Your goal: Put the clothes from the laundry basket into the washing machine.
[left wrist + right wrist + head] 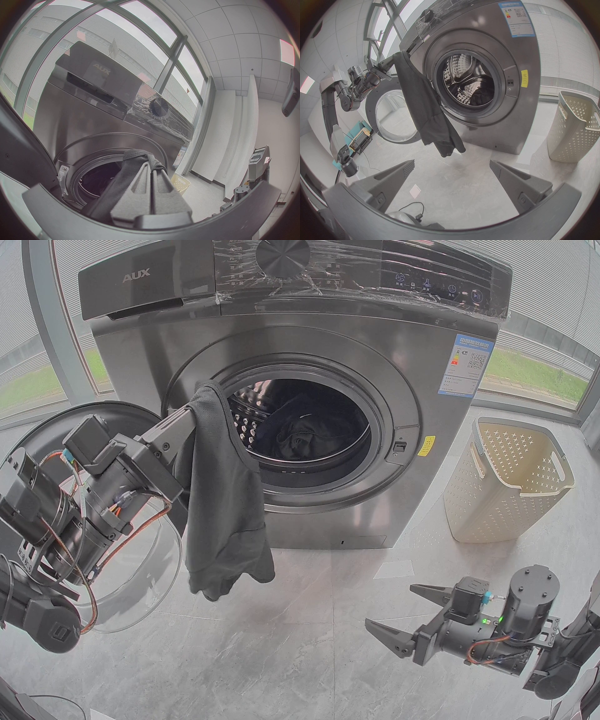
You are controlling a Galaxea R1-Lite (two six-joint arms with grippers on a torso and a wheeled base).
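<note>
Dark garment (220, 509) hanging lengthwise downward, pinched in left gripper (187, 417), right gripper (390, 606) spread, empty

Plain dark grey fabric garment (222, 502), no print. The silver-grey metal front-load washing machine (144, 365) has glossy black top panel (150, 280), blue-white label (465, 365) & small yellow sticker (426, 445) on front. Its shiny steel drum (462, 78): dotted hole pattern, w/ black clothes (312, 434) inside. On cream plastic laundry basket (494, 502): rows of small cross-shaped cut-outs. As for light grey floor tiles (281, 652): faint marble veining.
</note>
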